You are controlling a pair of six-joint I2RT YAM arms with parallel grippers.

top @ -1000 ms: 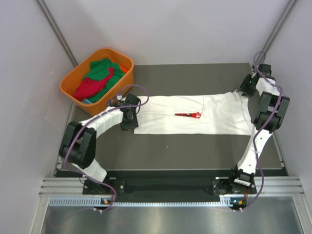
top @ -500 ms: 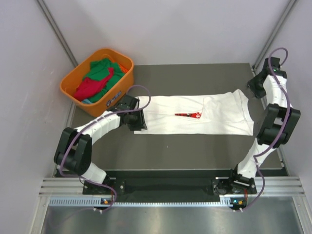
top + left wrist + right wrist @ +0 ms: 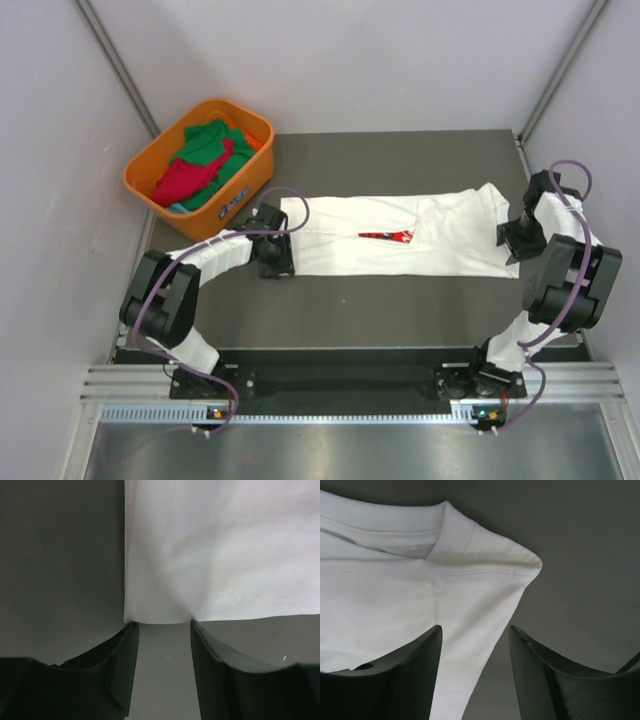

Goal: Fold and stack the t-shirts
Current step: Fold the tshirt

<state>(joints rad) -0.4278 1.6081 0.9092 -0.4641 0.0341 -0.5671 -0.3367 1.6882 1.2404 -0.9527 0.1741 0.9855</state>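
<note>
a: what has shifted in the last second?
b: both arms. the right gripper (image 3: pixel 512 238) has left the far right corner of the long white cloth t-shirt (image 3: pixel 400 215), swung up and away, and now sits at the near side of that end, over the sleeve (image 3: pixel 485 580). the left gripper (image 3: pixel 272 258) has slid to the near-left hem corner (image 3: pixel 131 616).
a: is either holding anything?
b: no. the left jaws stand apart, tips straddling the hem corner. the right jaws are wide open, with sleeve cloth lying between them unpinched.
a: and for the task?
b: it looks like a set-up to grip the near edge for the next fold. the shirt lies flat as a lengthwise strip, with a sliver of red print (image 3: pixel 385 236) showing.
a: the surroundings?
b: a dark grey matte tabletop (image 3: pixel 400 300), pale grey walls (image 3: pixel 350 60), and an orange plastic basket (image 3: pixel 133 178) at the far left holding crumpled green and red t-shirts (image 3: pixel 205 142).
</note>
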